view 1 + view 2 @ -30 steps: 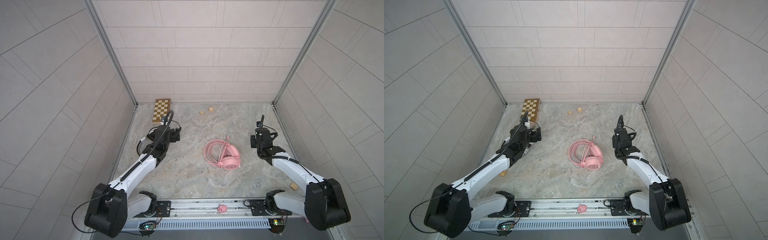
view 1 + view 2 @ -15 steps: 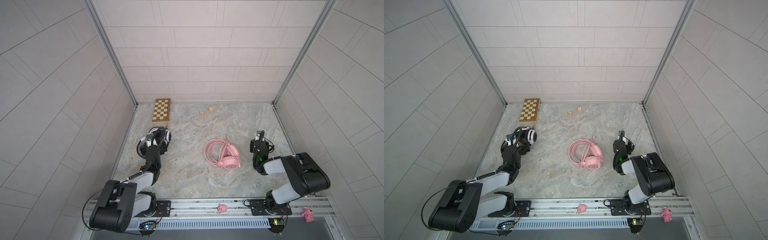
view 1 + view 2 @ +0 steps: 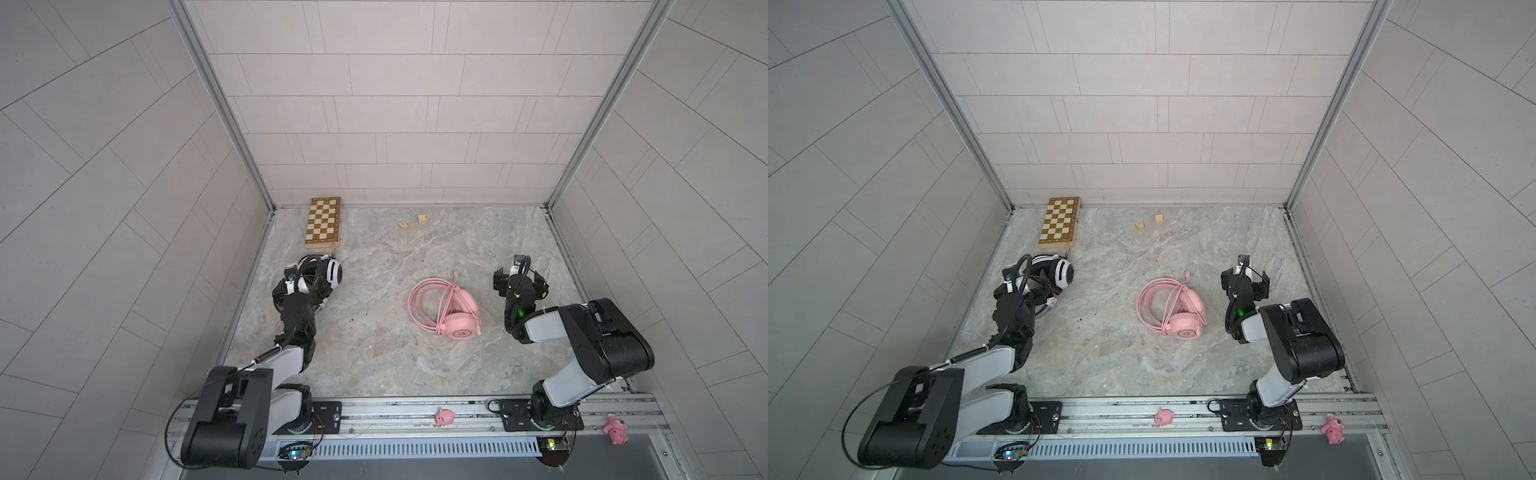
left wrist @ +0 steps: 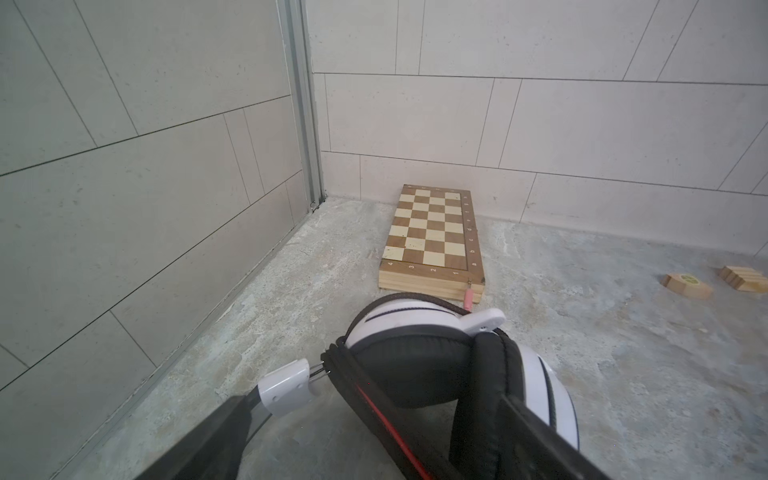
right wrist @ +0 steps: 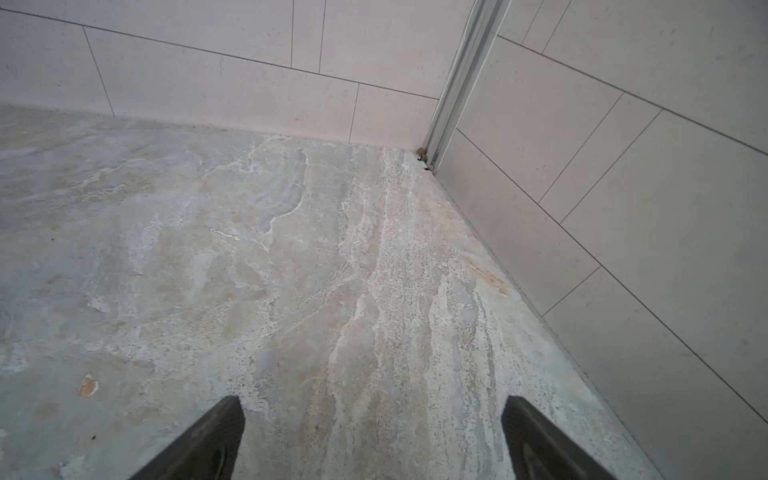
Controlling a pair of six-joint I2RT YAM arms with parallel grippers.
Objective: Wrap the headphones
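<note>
Widely spread, left fingers (image 4: 199, 440) flank white headphones (image 4: 407, 320); right fingers (image 5: 208, 440) gape beside right wall (image 5: 623, 208).

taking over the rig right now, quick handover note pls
left gripper: open, jaws either side of the white headset, contact unclear
right gripper: open, empty, over bare table
white headset lies by the chessboard, black-red cord bundled around its headband, plug sticking out
pink headset mid-table, pink cord coiled with it
done: both look wrapped
left: probably just back the left gripper off and check that plug end
</note>
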